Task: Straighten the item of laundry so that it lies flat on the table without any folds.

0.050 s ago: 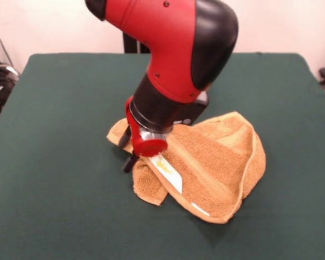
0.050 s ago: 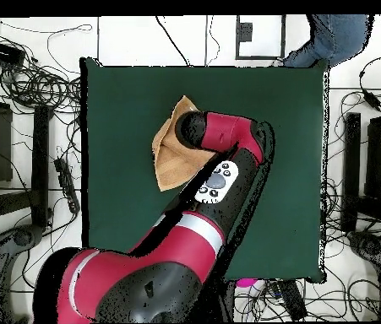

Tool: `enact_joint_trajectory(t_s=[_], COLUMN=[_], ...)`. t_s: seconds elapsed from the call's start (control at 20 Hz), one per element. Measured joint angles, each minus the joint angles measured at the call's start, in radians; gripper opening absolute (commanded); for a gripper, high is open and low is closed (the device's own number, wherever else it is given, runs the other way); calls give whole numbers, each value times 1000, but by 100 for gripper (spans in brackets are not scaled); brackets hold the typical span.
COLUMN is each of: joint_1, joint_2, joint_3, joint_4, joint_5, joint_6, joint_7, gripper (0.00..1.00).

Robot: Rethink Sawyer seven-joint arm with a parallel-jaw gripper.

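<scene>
The item of laundry (image 1: 216, 157) is an orange-tan towel, folded over itself in a rough triangle near the middle of the green table (image 1: 54, 162). A white label (image 1: 170, 173) shows on it, and a small flap sticks out at its front left. My gripper (image 1: 129, 154) reaches down at the towel's left edge, close to the cloth and partly hidden by the wrist. From above, the towel (image 2: 170, 156) shows only to the left of the arm (image 2: 227, 139), which covers the rest of it and the gripper.
Bare green table (image 2: 286, 186) lies on every side of the towel. A person's legs (image 2: 329, 38) stand beyond the table's far edge in the overhead view. Cables and equipment (image 2: 24, 101) crowd the floor beside the table.
</scene>
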Motion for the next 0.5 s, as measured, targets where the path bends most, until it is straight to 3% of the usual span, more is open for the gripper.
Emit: enact_joint_trajectory(t_s=[0.5], joint_1=[2], joint_2=[-20], joint_3=[0], joint_4=[11], joint_5=[0], joint_6=[36], joint_7=[0], gripper=[100])
